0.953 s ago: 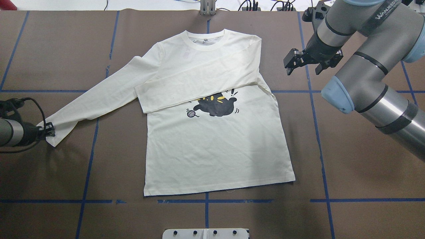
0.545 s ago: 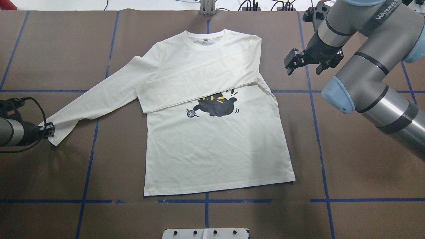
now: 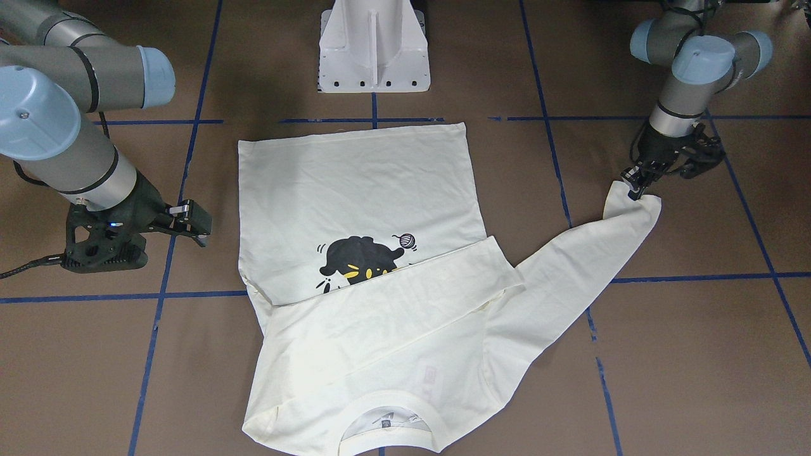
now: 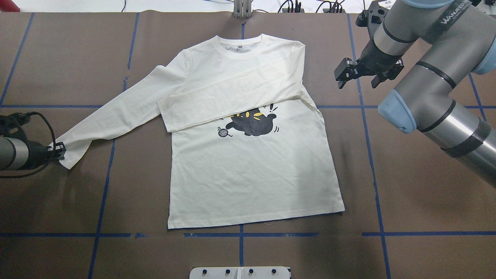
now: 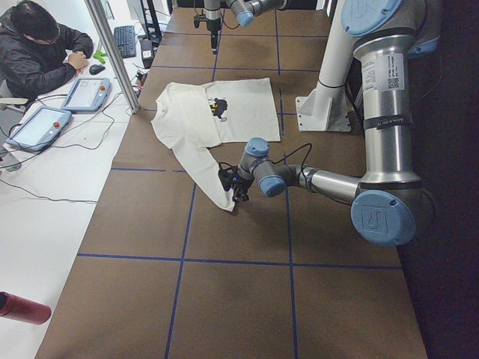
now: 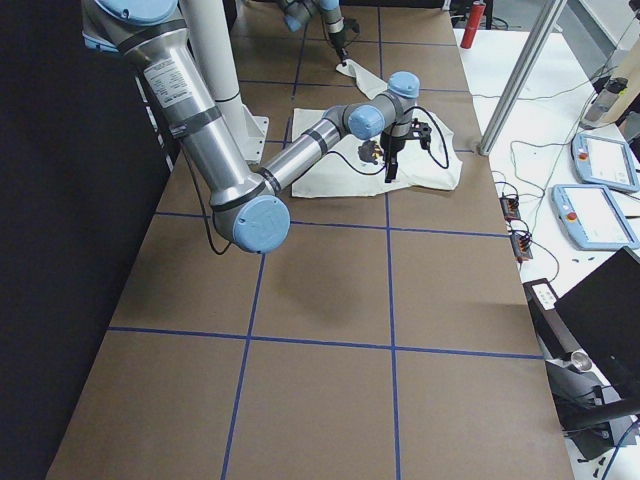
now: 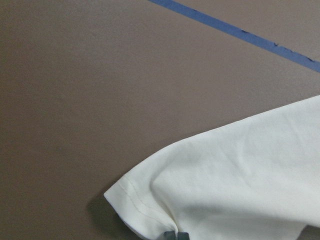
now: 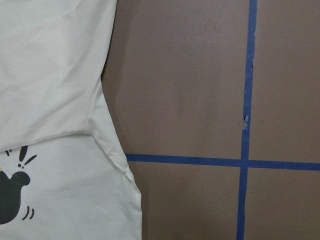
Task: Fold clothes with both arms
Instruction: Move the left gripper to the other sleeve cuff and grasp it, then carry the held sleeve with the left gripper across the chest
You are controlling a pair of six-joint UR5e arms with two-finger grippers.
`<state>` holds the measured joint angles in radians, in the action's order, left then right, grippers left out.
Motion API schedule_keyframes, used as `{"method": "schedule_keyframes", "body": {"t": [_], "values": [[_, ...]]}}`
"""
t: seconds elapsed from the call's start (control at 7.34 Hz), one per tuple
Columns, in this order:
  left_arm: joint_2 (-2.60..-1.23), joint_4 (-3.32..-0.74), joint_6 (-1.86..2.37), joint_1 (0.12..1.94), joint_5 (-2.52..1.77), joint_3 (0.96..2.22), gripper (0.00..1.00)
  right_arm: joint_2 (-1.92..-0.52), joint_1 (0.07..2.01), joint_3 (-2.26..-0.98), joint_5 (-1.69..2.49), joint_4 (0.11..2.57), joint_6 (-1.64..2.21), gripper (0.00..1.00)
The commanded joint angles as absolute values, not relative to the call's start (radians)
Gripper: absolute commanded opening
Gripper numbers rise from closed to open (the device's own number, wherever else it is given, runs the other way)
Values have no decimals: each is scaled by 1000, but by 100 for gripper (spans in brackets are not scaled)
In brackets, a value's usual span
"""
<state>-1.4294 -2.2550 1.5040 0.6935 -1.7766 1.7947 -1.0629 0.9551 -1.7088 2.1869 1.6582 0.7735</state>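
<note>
The cream long-sleeved T-shirt (image 4: pixel 252 174) lies flat and face up on the brown table, collar at the far edge. One sleeve is folded across the chest and covers the top of the black cat print (image 4: pixel 252 122). The other sleeve stretches out toward my left gripper (image 4: pixel 60 152), which is shut on its cuff (image 7: pixel 150 210) at table level. It also shows in the front view (image 3: pixel 633 187). My right gripper (image 4: pixel 361 77) is open and empty, hovering just beyond the shirt's right shoulder, apart from the cloth (image 8: pixel 50 75).
The white pedestal base (image 3: pixel 374 44) stands at the robot's table edge. Blue tape lines (image 4: pixel 240 235) grid the table. An operator (image 5: pixel 37 45) sits with tablets (image 5: pixel 41 123) beyond the far edge, beside a metal post (image 5: pixel 112 52).
My left gripper has drawn the sleeve cuff a little toward the shirt body. My right gripper has drifted slightly away from the shirt, still open.
</note>
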Motion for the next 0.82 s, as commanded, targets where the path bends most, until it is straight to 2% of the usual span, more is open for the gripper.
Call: {"method": "schedule_keyframes", "body": {"t": [0.0,0.14,0.27,0.68], "values": [[-1445,-2232,1497,712,-1834,1828,0,-1119,972,-1750,2189,1660,772,100],[-1486,-2203,1496,742,-1839,1838,0,-1161,988,-1779,2191,1660,772,100],[-1596,-2100,1496,788,-1861,1838,0,-1205,1002,-1801,2192,1658,770,100],[-2007,-1728,1491,862,-1896,1824,0,-1351,1044,-1857,2192,1648,694,100]]}}
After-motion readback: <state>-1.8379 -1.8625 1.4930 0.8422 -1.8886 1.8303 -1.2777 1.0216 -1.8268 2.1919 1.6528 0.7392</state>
